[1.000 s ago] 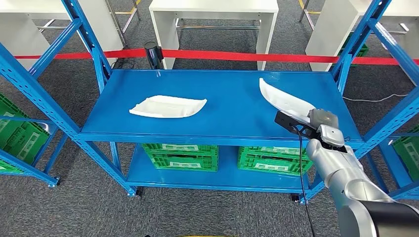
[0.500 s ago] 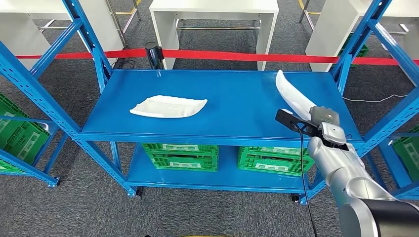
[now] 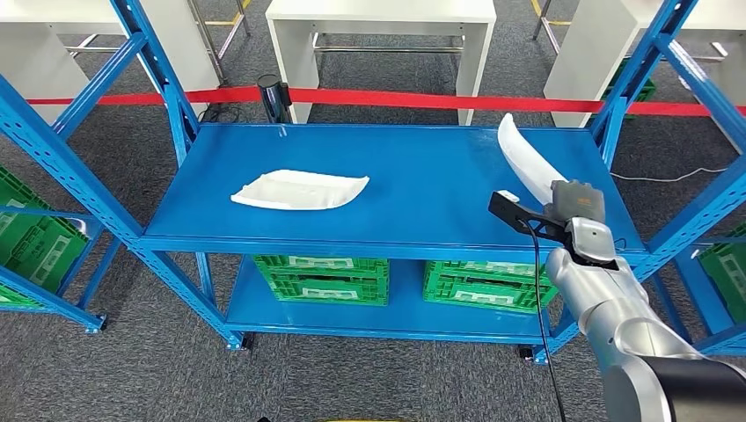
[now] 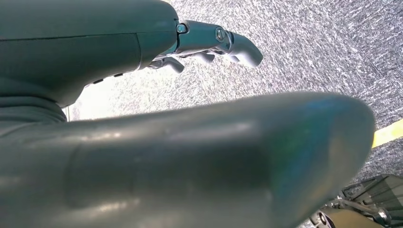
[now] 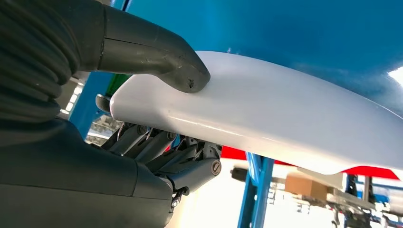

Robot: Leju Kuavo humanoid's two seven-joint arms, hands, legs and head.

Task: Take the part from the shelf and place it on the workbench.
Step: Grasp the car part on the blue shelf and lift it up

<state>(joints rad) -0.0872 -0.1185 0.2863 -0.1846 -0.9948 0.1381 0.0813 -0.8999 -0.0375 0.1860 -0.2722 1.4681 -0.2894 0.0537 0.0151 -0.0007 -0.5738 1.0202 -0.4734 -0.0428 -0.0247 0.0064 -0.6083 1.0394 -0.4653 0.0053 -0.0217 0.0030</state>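
Observation:
My right hand [image 3: 563, 211] grips one end of a white curved part [image 3: 525, 161] and holds it tilted up above the right side of the blue shelf [image 3: 413, 189]. In the right wrist view the thumb [image 5: 157, 52] presses on top of the white part [image 5: 285, 118] and the fingers [image 5: 161, 147] curl under it. A second white part [image 3: 299, 189] lies flat on the shelf's left half. My left hand [image 4: 209, 42] hangs over grey carpet with its fingers apart and nothing in it.
Blue uprights [image 3: 633, 79] frame the shelf on both sides. Green crates [image 3: 321, 280] sit on the lower level. A red barrier tape [image 3: 422, 98] and white tables [image 3: 383, 26] stand behind. A black cable [image 3: 538, 299] hangs by my right arm.
My right hand has lifted the white part and tilted it more upright, its far end rising toward the shelf's back right corner. The other part has not moved.

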